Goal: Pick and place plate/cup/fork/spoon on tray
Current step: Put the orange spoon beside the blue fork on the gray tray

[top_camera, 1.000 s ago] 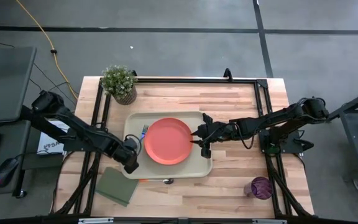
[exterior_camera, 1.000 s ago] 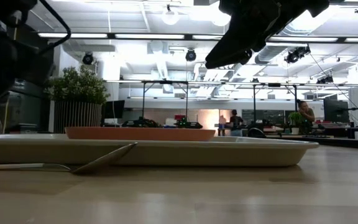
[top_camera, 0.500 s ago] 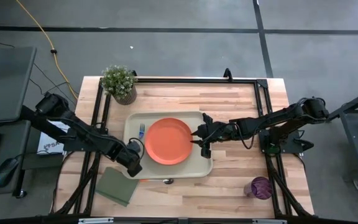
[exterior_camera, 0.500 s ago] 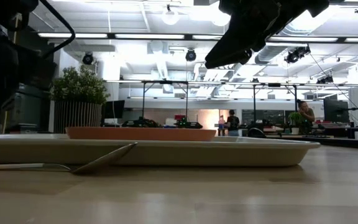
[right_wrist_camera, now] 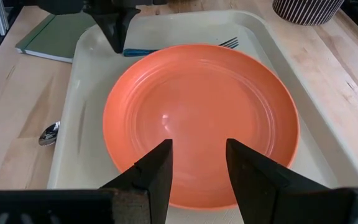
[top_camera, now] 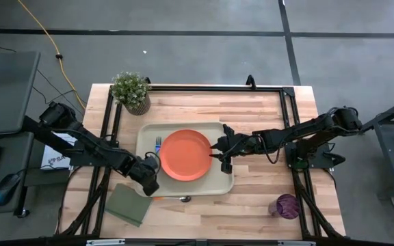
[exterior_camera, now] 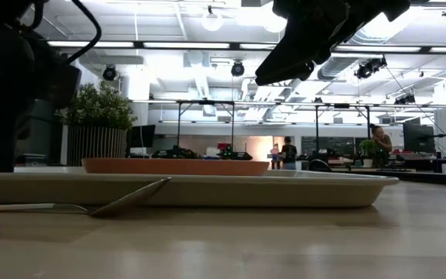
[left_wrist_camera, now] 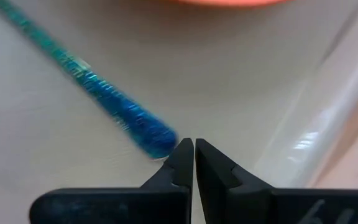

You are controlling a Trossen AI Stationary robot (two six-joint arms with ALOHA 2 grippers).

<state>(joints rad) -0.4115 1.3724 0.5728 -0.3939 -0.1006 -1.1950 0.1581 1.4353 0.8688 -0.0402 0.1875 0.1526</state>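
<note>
The cream tray [top_camera: 146,133] lies mid-table with the orange plate [top_camera: 185,155] flat on it. The blue-handled fork [top_camera: 158,143] lies on the tray floor left of the plate, tines toward the far edge. My left gripper [top_camera: 150,176] is shut, pointing down over the tray's near-left corner, its tips [left_wrist_camera: 194,155] right at the fork's handle end. My right gripper [top_camera: 219,152] is open and empty, well above the plate's right rim [right_wrist_camera: 197,165]. The spoon [top_camera: 185,199] lies on the table against the tray's near rim. The purple cup [top_camera: 287,205] stands near right. My left gripper's shut fingertips [left_wrist_camera: 182,158] come from above, pointing down, and stand right beside the free end of the fork's blue handle [left_wrist_camera: 151,138], which lies flat on the tray floor. I cannot tell whether they touch it.
A potted plant [top_camera: 132,92] stands at the table's far left, beyond the tray's corner. A dark green pad [top_camera: 130,203] lies near left, just beside my left gripper. Bare wood lies right of the tray and along the far edge.
My left gripper has moved a little toward the table's near edge and slightly right, over the tray's near-left corner. The fork has shifted and turned slightly; the plate and my right arm have kept still.
</note>
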